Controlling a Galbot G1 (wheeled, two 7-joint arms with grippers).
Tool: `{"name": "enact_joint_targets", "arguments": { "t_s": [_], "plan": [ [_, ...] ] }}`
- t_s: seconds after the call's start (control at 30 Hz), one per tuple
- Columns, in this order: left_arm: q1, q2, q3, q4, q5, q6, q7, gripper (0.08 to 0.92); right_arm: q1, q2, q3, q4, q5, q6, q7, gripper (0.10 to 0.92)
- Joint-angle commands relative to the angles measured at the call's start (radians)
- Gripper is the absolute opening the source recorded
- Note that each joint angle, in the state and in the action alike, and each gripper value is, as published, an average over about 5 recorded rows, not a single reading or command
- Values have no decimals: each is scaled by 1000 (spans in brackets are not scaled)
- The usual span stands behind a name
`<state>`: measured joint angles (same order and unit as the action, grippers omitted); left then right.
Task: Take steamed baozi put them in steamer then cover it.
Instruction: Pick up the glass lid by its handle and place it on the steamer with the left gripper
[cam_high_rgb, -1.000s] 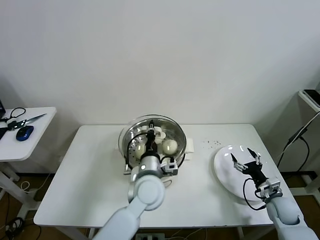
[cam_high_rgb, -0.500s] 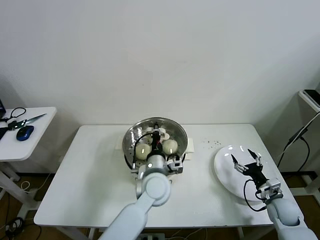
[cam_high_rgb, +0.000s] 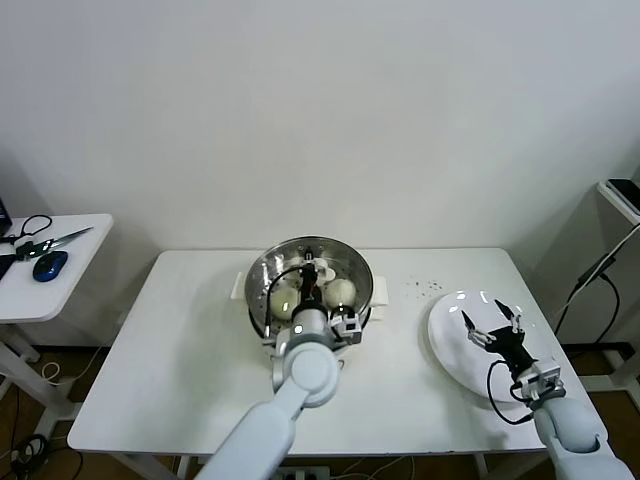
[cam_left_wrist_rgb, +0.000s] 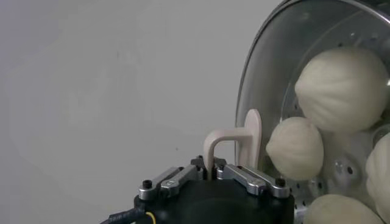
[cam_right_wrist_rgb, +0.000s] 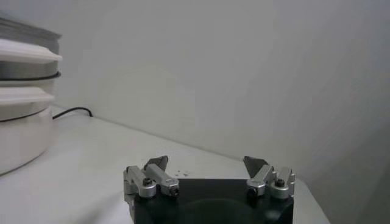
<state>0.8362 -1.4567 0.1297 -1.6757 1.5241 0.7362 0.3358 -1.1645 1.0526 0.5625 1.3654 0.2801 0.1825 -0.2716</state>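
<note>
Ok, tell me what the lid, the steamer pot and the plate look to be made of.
Cover: clear glass, since the steamed baozi show through it; its cream handle, held by the left gripper, looks like matte plastic.
Steamer: shiny, mirror-bright metal, probably steel, with white side handles.
Plate under the right gripper: glossy white, ceramic or plastic; cannot tell which.

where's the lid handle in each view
Head view: lid handle at centre, over the steamer, gripped by the left gripper.
Left wrist view: handle low centre, just beyond the gripper, baozi behind the glass.
Right wrist view: not in it.
Shared landmark: the steamer.
</note>
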Motion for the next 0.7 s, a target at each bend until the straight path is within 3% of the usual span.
{"name": "enact_joint_targets", "arguments": {
  "t_s": [0.03, 0.7],
  "plan": [
    [0, -3, -4, 13, -27, 49, -30, 151, -2, 1, 4, -4, -5, 2, -3, 823],
    [7, 13, 5, 17, -25, 49, -70, 151, -5, 12, 10, -5, -17, 7, -21, 823]
  ]
}}
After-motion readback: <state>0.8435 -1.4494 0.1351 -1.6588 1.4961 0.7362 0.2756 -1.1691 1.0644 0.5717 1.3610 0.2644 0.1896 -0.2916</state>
